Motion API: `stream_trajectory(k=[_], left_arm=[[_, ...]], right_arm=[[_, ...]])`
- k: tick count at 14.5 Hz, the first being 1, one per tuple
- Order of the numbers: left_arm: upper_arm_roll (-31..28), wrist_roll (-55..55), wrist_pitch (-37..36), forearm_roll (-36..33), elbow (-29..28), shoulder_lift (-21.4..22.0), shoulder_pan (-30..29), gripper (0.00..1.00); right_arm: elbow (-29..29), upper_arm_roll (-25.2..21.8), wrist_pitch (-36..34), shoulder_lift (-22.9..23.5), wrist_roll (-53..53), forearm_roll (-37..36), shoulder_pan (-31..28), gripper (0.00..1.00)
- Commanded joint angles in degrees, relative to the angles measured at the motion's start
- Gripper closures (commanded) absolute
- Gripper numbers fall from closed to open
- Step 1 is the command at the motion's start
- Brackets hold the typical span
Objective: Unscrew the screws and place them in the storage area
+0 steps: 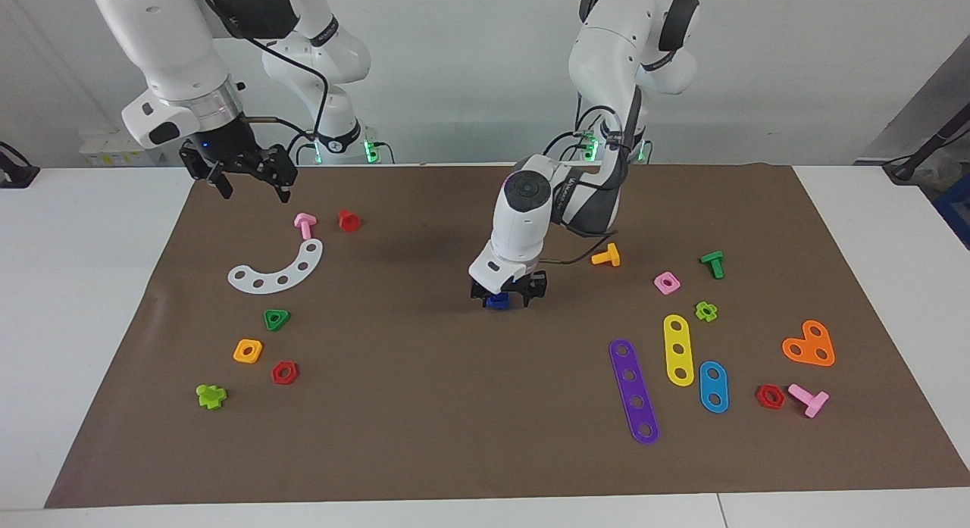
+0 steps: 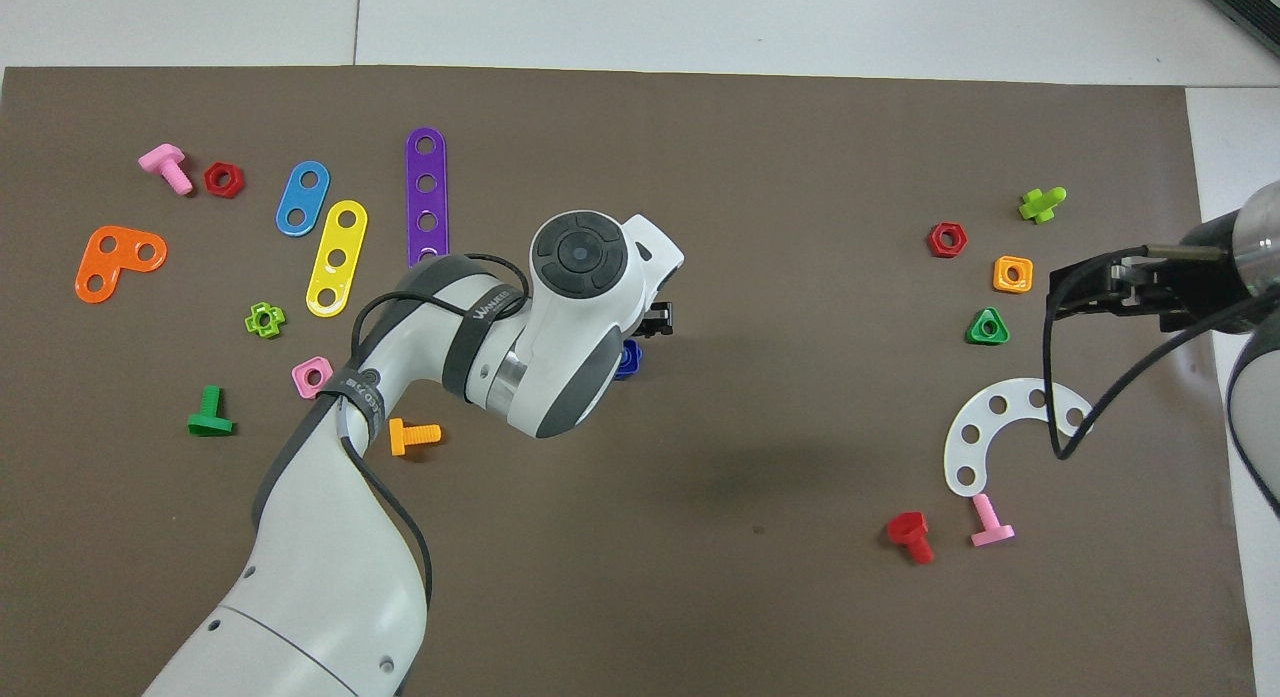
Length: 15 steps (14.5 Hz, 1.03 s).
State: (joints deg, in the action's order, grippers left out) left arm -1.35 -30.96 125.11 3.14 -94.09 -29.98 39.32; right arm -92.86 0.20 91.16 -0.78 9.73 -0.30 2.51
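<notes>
The dark-blue screw (image 1: 497, 302) stands in its dark-blue nut at the middle of the brown mat; the overhead view (image 2: 629, 361) shows only its edge under the left arm. My left gripper (image 1: 506, 296) is low over it, open, one finger on each side. My right gripper (image 1: 250, 185) is open and empty, held in the air over the mat's edge at the right arm's end, where it waits. The storage area is the patch with the white curved strip (image 1: 278, 269), green triangle nut (image 1: 276, 319), orange square nut (image 1: 248, 351) and red hexagon nut (image 1: 284, 372).
A pink bolt (image 1: 305, 224), a red bolt (image 1: 348, 220) and a lime piece (image 1: 211, 395) lie around the storage area. Toward the left arm's end lie an orange bolt (image 1: 606, 256), purple (image 1: 633, 390), yellow (image 1: 677, 349) and blue (image 1: 713, 386) strips and an orange heart plate (image 1: 810, 344).
</notes>
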Motion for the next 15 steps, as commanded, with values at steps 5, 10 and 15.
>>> stream_trajectory(k=[5,10,15], left_arm=[[-0.67,0.29,0.66,-1.47,-4.0,2.74,1.47,0.16],[-0.58,1.43,-0.92,-1.47,-3.91,2.82,1.38,0.36],[-0.58,1.78,-3.02,-1.13,-2.77,2.74,0.59,0.78]], right_arm=[[0.66,0.33,-0.81,0.16,-1.47,0.83,-0.66,0.0],[0.66,0.33,-0.81,0.07,-1.47,0.83,-0.66,0.0],[0.66,0.33,-0.81,0.07,-1.47,0.83,-0.66,0.0]])
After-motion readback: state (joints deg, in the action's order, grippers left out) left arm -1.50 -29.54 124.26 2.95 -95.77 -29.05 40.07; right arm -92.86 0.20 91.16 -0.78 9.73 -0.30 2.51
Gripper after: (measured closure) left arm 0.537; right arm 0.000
